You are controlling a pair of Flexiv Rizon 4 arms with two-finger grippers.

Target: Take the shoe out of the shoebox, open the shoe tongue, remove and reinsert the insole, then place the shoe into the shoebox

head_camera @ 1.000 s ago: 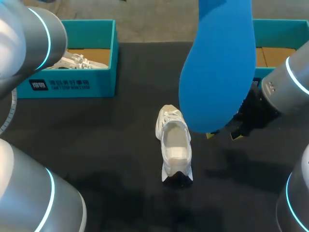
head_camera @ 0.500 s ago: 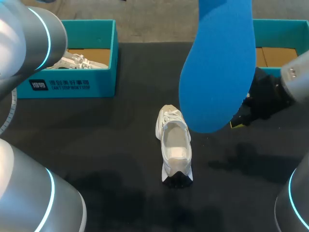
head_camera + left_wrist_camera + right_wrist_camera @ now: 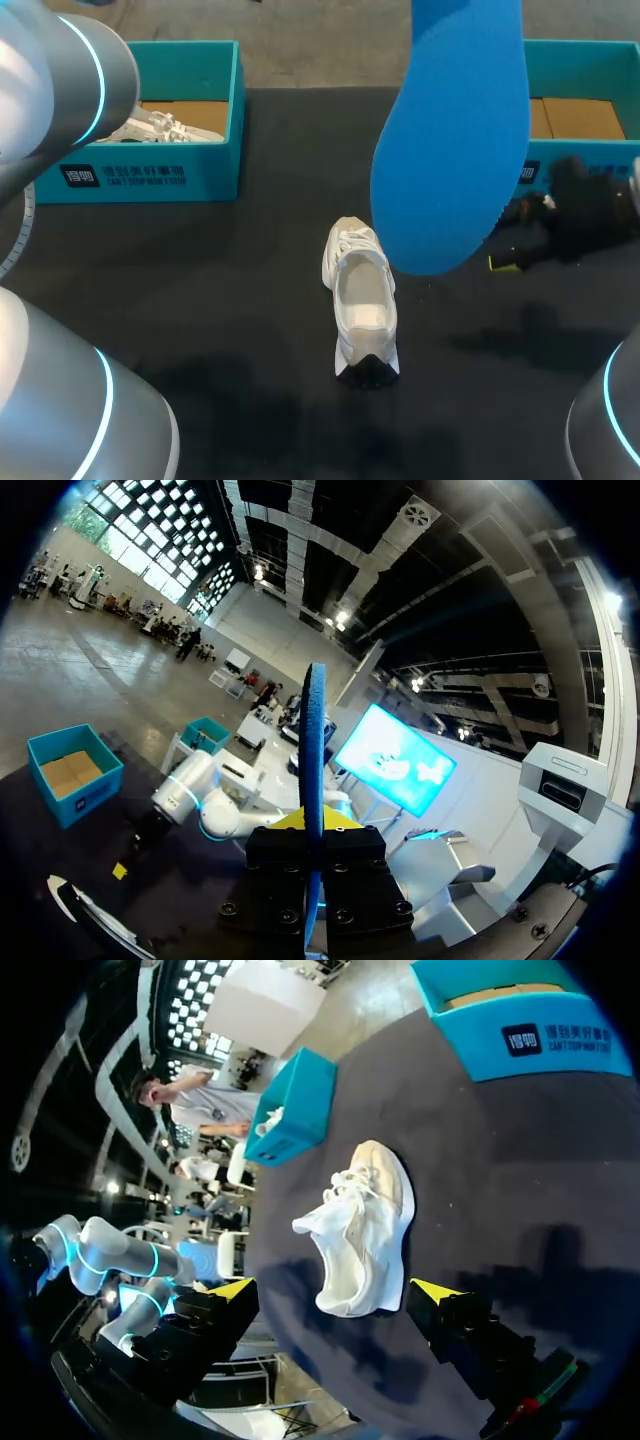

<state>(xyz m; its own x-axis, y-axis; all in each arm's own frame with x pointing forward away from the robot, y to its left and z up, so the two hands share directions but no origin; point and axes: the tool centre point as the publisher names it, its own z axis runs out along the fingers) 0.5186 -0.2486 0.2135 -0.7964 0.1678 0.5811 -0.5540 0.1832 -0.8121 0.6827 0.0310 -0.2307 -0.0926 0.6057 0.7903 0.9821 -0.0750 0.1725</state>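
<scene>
Now your left gripper (image 3: pixel 313 825) pinches blue insole (image 3: pixel 455 150) edge-on, held high above table (image 3: pixel 250 300). Your right gripper (image 3: pixel 335 1290) spread wide, raised above table, right of white shoe (image 3: pixel 362 300), not touching; shoe upright on its sole, mid-table.

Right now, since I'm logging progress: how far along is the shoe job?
Done: the shoe sits on the table, with its insole out. In hand: the left claw grips the insole aloft, and the right claw is open. Left: reinsert it, box the shoe.
</scene>
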